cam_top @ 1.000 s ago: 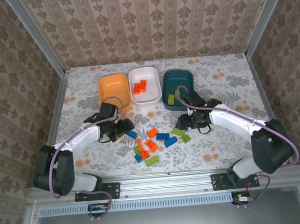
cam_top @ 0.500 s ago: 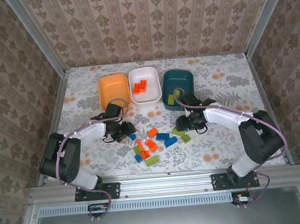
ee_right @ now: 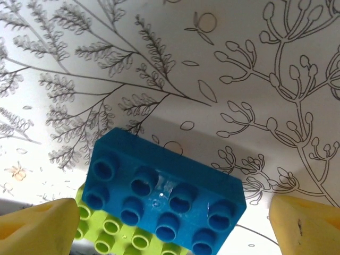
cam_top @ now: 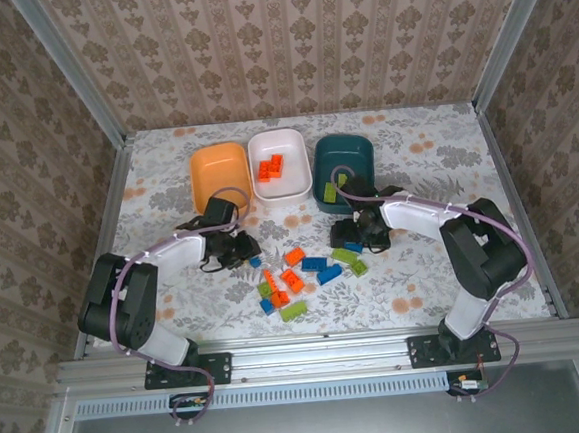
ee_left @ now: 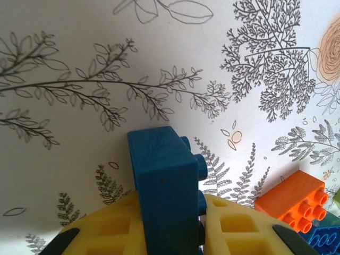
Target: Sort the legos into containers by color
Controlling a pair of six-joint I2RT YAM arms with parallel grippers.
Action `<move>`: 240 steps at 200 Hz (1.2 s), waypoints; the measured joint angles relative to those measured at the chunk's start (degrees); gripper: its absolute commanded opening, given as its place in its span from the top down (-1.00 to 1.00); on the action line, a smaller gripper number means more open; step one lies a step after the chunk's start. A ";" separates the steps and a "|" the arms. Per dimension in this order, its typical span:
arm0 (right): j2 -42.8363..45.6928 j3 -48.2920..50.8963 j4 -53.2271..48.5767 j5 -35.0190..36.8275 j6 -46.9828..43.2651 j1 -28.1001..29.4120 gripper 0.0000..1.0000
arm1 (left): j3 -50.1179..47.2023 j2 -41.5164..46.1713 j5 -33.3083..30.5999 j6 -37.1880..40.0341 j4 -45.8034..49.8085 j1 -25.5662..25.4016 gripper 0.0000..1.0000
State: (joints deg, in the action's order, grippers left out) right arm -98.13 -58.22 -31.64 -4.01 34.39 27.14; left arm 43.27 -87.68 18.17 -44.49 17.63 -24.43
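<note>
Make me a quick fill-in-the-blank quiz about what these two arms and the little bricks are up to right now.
The left gripper is shut on a brick coloured ___.
The bricks lying in the white tub are ___.
The two bricks in the dark teal tub are lime ___.
The right gripper stands ___ around an eight-stud blue brick.
Missing words: blue, orange, green, open.
</note>
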 measured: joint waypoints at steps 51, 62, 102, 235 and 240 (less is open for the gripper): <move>-3.04 -3.23 0.24 2.19 4.00 0.00 -0.83 | 0.02 4.92 -0.42 2.75 3.74 1.62 0.89; -4.04 -4.20 -0.07 3.04 4.50 0.02 -0.79 | 0.35 7.61 -0.74 3.63 5.25 1.77 0.89; -6.14 -6.38 -2.89 5.01 5.51 0.13 -0.57 | 3.89 14.67 -2.32 7.37 10.84 3.76 0.87; -3.41 -2.71 -0.61 8.31 3.30 -0.57 -0.27 | 33.48 -4.33 -5.18 17.42 15.87 15.61 0.85; -3.08 -2.34 -0.44 8.33 3.30 -0.76 -0.28 | 34.91 -6.16 -5.44 17.70 15.63 15.74 0.85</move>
State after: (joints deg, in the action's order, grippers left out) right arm -101.21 -60.55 -32.08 4.32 37.69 26.37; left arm 78.17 -93.84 12.73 -26.79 33.26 -8.69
